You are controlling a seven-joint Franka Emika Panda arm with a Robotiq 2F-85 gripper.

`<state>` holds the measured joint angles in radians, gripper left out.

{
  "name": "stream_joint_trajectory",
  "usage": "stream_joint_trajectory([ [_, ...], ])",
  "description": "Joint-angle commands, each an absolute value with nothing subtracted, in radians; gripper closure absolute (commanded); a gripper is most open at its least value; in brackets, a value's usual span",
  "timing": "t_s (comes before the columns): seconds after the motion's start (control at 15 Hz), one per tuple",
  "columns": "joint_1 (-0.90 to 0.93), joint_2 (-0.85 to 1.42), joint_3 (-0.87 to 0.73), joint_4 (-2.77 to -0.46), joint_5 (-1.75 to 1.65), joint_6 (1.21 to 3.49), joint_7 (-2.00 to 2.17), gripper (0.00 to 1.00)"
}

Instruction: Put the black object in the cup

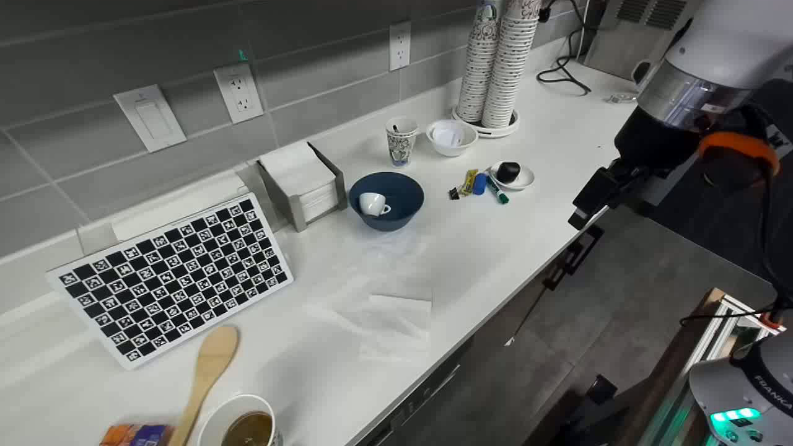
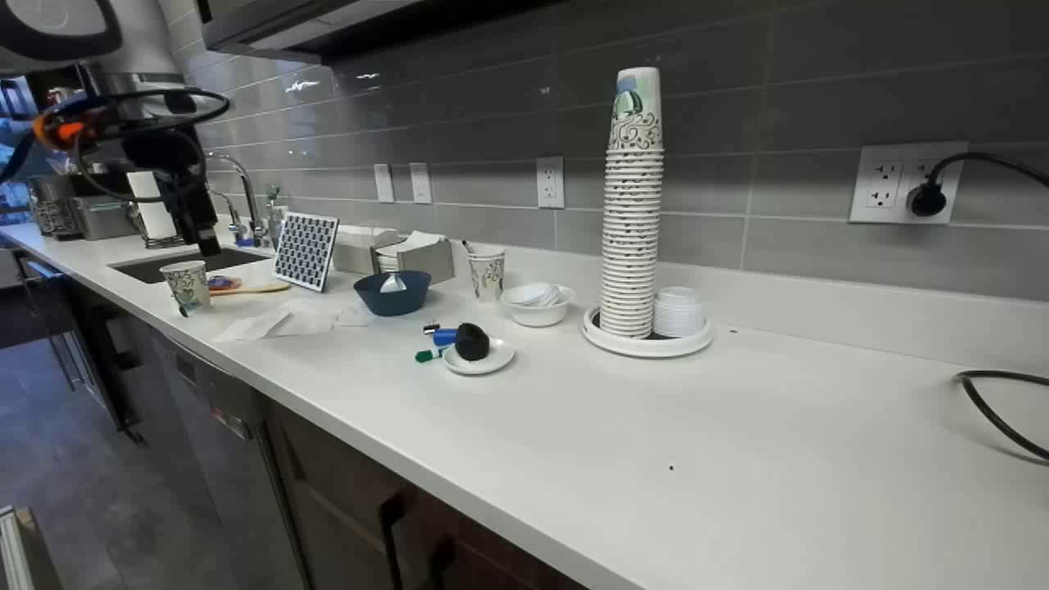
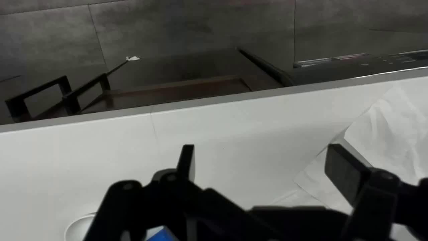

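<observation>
The black object, a dark rounded lump (image 1: 508,172) (image 2: 473,342), sits on a small white dish (image 1: 526,179) (image 2: 496,362). The cup, narrow with a grey-and-white pattern (image 1: 401,147) (image 2: 487,277), stands upright beside the wall with a thin dark stick in it. My gripper (image 1: 582,214) hangs in the air near the counter's front edge, apart from both; it also shows in an exterior view (image 2: 209,243). In the wrist view its fingers (image 3: 260,157) are wide open with nothing between them. The dish's rim (image 3: 72,227) shows there; the lump and cup do not.
A blue bowl (image 1: 396,186) holds a white mug (image 1: 373,204). A black clip (image 1: 454,194), blue piece (image 1: 479,183) and green marker (image 1: 499,192) lie by the dish. A white bowl (image 1: 452,145) and tall cup stacks (image 1: 499,71) stand behind. Thin paper (image 1: 399,322) lies nearer.
</observation>
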<state>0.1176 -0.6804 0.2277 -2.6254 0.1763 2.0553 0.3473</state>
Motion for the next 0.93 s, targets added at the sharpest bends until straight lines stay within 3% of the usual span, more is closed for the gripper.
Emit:
stream_joint_trajectory([
  [0.0,0.118,-0.680,0.226,-2.624,0.175,2.053,0.348,0.00],
  [0.33,0.092,-0.649,0.242,-2.609,0.161,2.087,0.387,0.00],
  [0.67,0.009,-0.413,0.192,-2.484,0.057,2.215,0.301,0.00],
  [0.87,-0.086,-0.251,0.224,-2.379,-0.086,2.272,0.463,0.00],
])
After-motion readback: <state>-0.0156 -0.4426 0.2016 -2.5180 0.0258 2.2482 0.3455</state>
